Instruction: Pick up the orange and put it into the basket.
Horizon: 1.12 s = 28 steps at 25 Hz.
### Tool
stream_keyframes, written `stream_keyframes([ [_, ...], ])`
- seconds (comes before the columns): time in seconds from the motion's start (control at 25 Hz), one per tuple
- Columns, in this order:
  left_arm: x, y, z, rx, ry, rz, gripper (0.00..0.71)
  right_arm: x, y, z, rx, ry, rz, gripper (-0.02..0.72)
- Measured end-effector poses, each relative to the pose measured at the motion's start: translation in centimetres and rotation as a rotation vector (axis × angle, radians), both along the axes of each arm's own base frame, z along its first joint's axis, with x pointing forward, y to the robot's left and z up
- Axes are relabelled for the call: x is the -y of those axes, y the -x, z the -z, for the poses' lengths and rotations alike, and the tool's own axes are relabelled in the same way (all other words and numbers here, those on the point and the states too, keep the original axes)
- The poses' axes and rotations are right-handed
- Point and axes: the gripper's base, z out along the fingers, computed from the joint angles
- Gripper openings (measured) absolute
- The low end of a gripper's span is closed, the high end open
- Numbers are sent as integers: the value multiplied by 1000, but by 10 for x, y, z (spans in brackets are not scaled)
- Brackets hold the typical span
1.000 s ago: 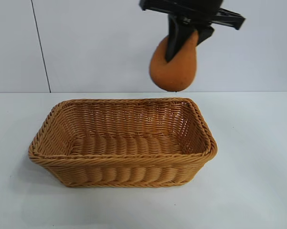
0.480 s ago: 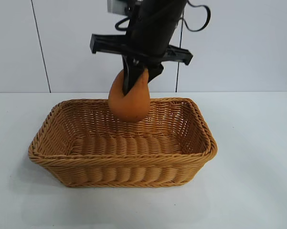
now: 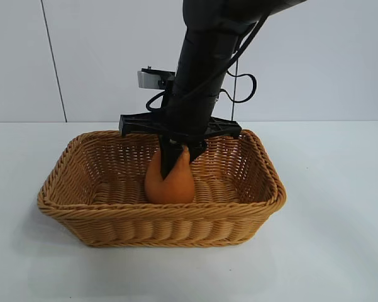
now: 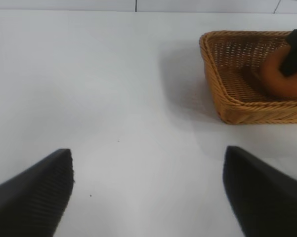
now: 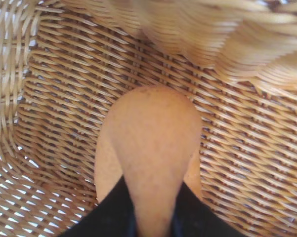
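Inside the basket, orange low near the woven floor, pinched at its narrow top by the right tool; left tool parked wide open at 9 o'clock over the surface; risks rolling if released tilted

The basket sits on the table at the centre of the exterior frame, a little left of middle. The orange is inside it, at the middle of the interior, low against the woven floor (whether it actually touches cannot be told). The right gripper reaches down from the top of the frame into the basket, its fingers closed on the fruit's narrow upper end. The left gripper hangs over bare table, well apart from the basket, fingers spread wide.
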Motion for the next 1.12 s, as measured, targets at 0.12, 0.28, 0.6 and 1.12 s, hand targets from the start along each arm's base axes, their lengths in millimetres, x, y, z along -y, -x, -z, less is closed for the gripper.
stream_keyframes([
  [0.12,0,0,0,0,0,0,589,0,1,0,-7,4,-3,305],
  [0.28,0,0,0,0,0,0,589,0,1,-2,-16,9,-6,554],
  [0.6,0,0,0,0,0,0,589,-4,-7,-57,-9,28,-45,601],
  [1.12,0,0,0,-3,-3,-2,589,11,-29,-113,169,6,32,601],
])
